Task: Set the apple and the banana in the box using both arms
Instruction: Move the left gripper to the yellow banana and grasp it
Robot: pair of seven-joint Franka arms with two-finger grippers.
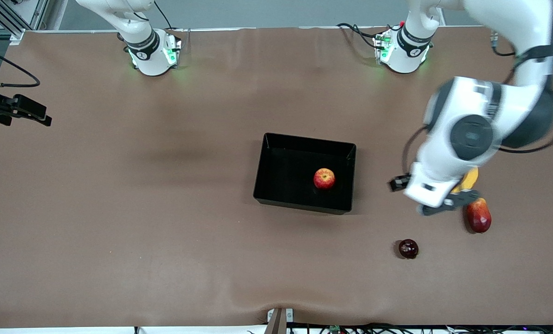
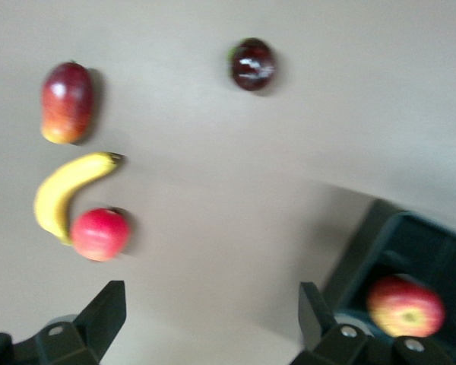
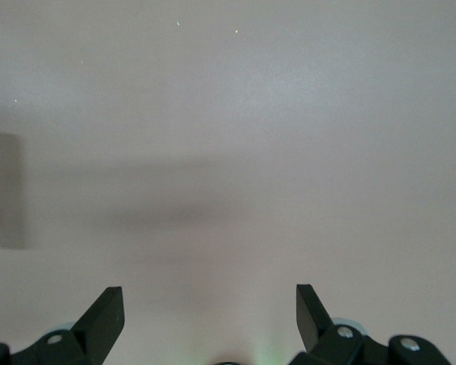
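Task status is half complete: the apple [image 1: 324, 178] lies inside the box [image 1: 276, 139] at mid-table, while the banana [image 1: 467, 180] remains on the table toward my left arm's end, touching a pinkish-red fruit [image 2: 100, 234] and near a red-and-yellow oval fruit [image 1: 479, 215] and a dark maroon fruit [image 1: 408, 248]. My left gripper [image 2: 209, 315] hangs over the table between the box and the banana, fingers spread and empty. My right gripper [image 3: 209, 315] waits over bare table at its own end, fingers likewise spread and empty; what is left, in my judgement, is grasping the banana and placing it in the box.
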